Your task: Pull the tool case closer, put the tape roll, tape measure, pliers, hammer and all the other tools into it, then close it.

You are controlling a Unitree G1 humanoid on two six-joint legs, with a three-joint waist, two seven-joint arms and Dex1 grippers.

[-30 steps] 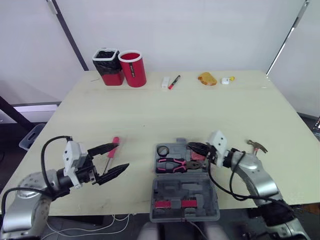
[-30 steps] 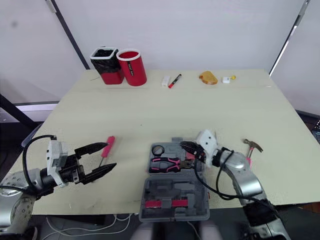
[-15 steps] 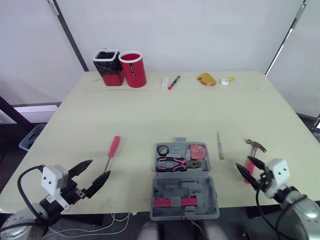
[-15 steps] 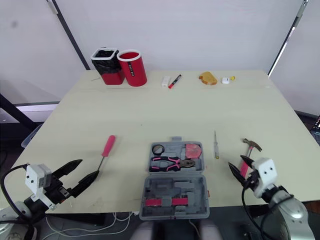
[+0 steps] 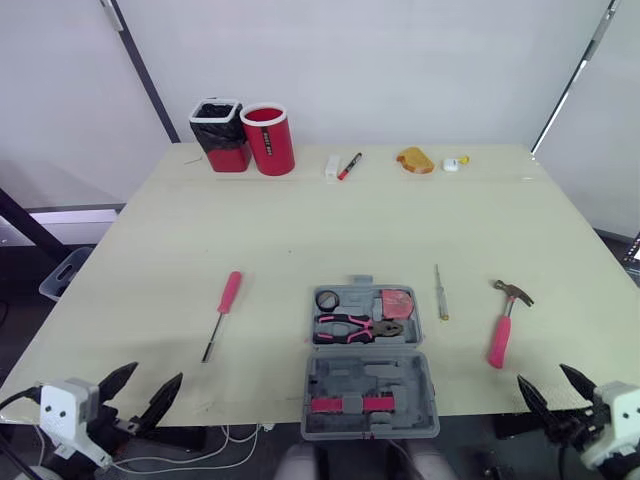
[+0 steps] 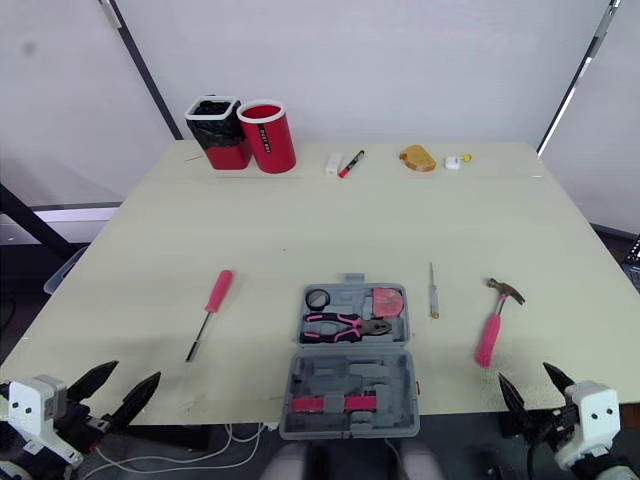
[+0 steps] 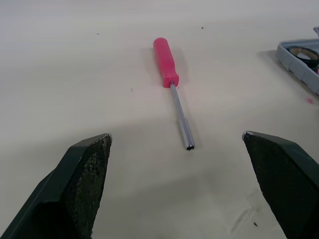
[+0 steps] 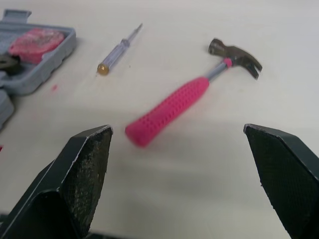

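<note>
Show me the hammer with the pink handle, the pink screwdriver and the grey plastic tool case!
Pink-handled hammer (image 8: 169,109): right wrist view, on its pink grip.
Pink screwdriver (image 7: 165,68): left wrist view, on its handle.
Grey plastic tool case (image 5: 370,380): left eye view, on the bare near half.

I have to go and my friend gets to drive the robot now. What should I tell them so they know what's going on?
Left gripper and right gripper: both open, holding nothing, at the table's near edge.
Tool case: open, near the front edge.
Done: pliers, tape roll and red tape measure are inside.
Left: pink screwdriver lies on the table left of the case; small screwdriver and hammer lie to its right. Put them in, then close the case.
</note>
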